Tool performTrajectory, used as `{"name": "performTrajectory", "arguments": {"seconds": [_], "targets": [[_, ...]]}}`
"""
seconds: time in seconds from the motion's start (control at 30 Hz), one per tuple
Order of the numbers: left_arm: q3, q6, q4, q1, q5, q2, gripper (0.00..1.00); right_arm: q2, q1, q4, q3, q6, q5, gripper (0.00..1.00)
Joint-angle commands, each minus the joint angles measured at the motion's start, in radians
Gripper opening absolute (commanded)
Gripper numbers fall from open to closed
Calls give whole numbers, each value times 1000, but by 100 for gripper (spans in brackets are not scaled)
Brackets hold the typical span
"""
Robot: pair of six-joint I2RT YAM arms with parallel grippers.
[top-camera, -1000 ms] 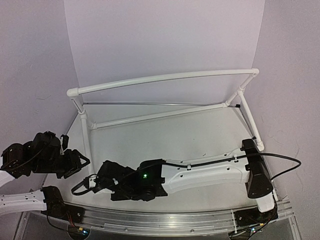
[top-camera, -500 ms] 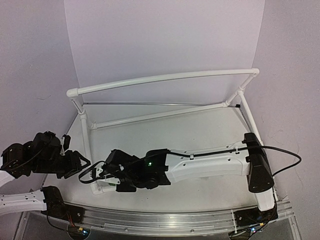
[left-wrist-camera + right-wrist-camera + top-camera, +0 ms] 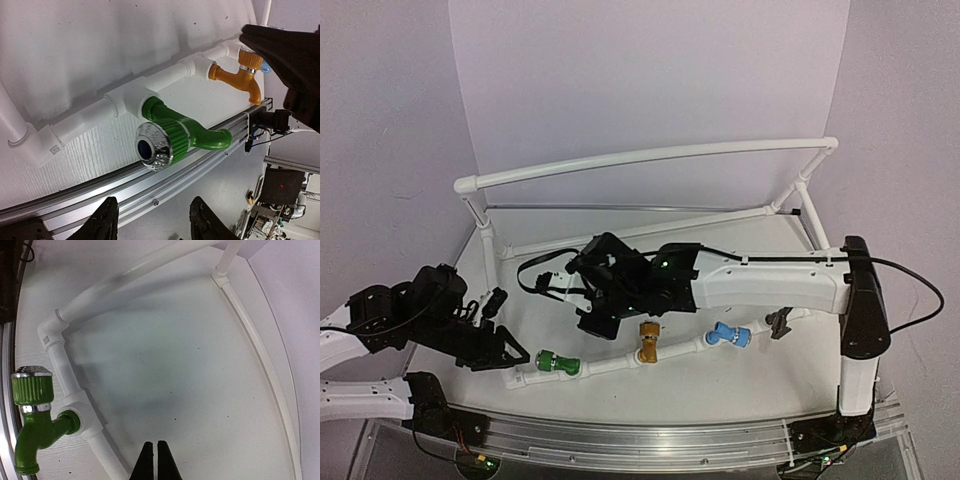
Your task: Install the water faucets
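Four faucets sit in a row on the front pipe of the white pipe frame [image 3: 610,362]: green [image 3: 558,363], golden-orange [image 3: 649,343], blue [image 3: 728,335] and dark grey [image 3: 780,322]. The silver faucet is out of view. My left gripper [image 3: 515,355] is open and empty just left of the green faucet. In the left wrist view the green faucet [image 3: 190,135] lies just ahead of the gripper [image 3: 152,225], with the golden-orange one [image 3: 237,77] beyond. My right gripper [image 3: 592,322] is shut and empty above the floor behind the front pipe. Its view [image 3: 154,460] shows the green faucet [image 3: 35,425] at left.
The pipe frame's tall back rail [image 3: 650,155] and its side pipes ring the white floor. An aluminium rail [image 3: 650,435] runs along the near edge, right in front of the faucets. White walls enclose the back and both sides. A black cable loops from the right wrist [image 3: 545,275].
My right arm has lifted and swung back from the front-left corner, uncovering the row of faucets. My left gripper has moved right, close to the green faucet.
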Motion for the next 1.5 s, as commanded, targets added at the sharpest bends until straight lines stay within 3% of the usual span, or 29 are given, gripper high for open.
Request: {"name": "performTrajectory", "arguments": {"seconds": [0.0,0.37,0.73,1.23,1.47], "targets": [[-12,60,76,-5,120,44,48,-20,17,-12,-32,37,-123,4],[-64,68,168,-5,185,129,35,-29,17,-47,-69,33,-313,2],[-63,40,298,-4,49,193,32,-48,19,-73,-93,14,-453,1],[-56,41,420,-4,-32,218,28,-22,66,-91,-64,-8,-494,1],[-38,23,380,-4,-83,189,30,-25,95,-107,-59,-17,-456,2]]}}
